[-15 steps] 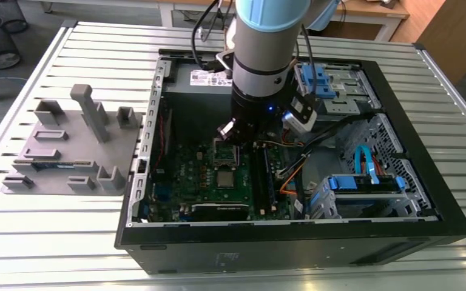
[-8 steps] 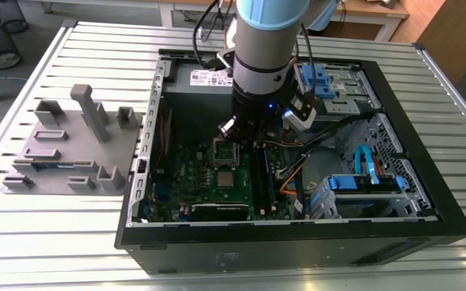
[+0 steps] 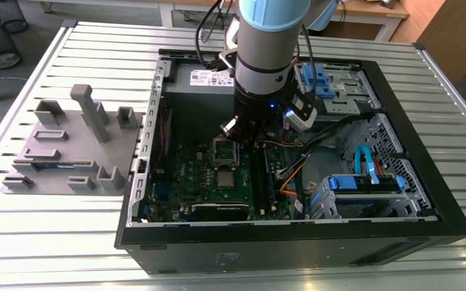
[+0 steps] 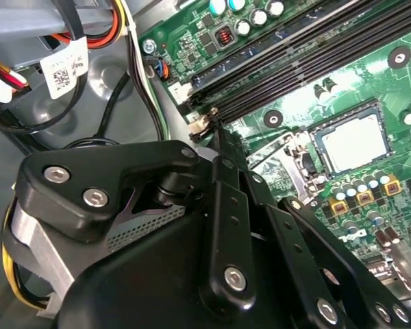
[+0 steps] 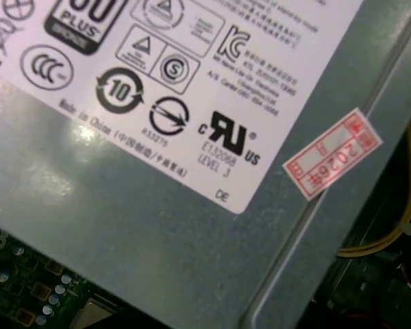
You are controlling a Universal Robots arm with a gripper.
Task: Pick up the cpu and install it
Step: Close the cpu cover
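Your gripper [image 3: 245, 139], shut & holding nothing, hangs over the motherboard [image 3: 189, 163] in the open pc case [image 3: 298, 257], just beside the cpu [image 3: 227, 178], which lies flat mid-board, apparently seated in its socket.

The arm [image 3: 261, 66] is a thick silver-grey tube topped by a pale blue joint cover [image 3: 269, 12], stepping down to a black wrist section with a small blue light [image 3: 272, 106]. A white-and-black block [image 3: 300, 115] sits on its side, and black cables [image 3: 211, 27] trail beside it. In the second wrist view the gripper [image 4: 216, 137] is matte black, with rounded linkage bars [image 4: 229, 226] pinned by silver screws [image 4: 234, 277], a ribbed grey patch [image 4: 147, 226] and a silver band [image 4: 34, 247]
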